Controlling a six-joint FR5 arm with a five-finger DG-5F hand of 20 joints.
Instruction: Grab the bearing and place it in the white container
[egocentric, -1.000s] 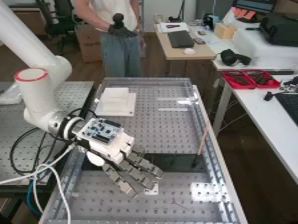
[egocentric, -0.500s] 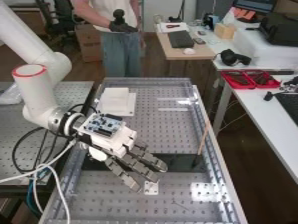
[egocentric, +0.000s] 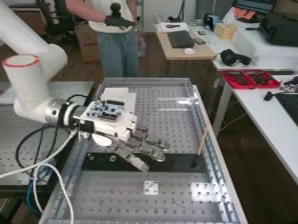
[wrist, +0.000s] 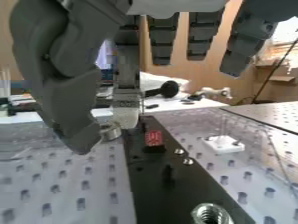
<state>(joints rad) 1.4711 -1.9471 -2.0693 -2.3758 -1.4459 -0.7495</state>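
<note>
Above a dark strip (egocentric: 178, 162) on a perforated surface (egocentric: 120, 202), the robot hand (egocentric: 113, 128) pinches the metal bearing (wrist: 110, 131) between its thumb and one finger, the other fingers extended, near the center of the high view. The white container (egocentric: 117, 94) sits on the same surface, farther up the frame, just beyond the hand. In the wrist view, a red block (wrist: 154, 138) and a threaded metal piece (wrist: 211, 214) rest on the strip, while a small white plate (wrist: 223, 144) lies beside it.
</note>
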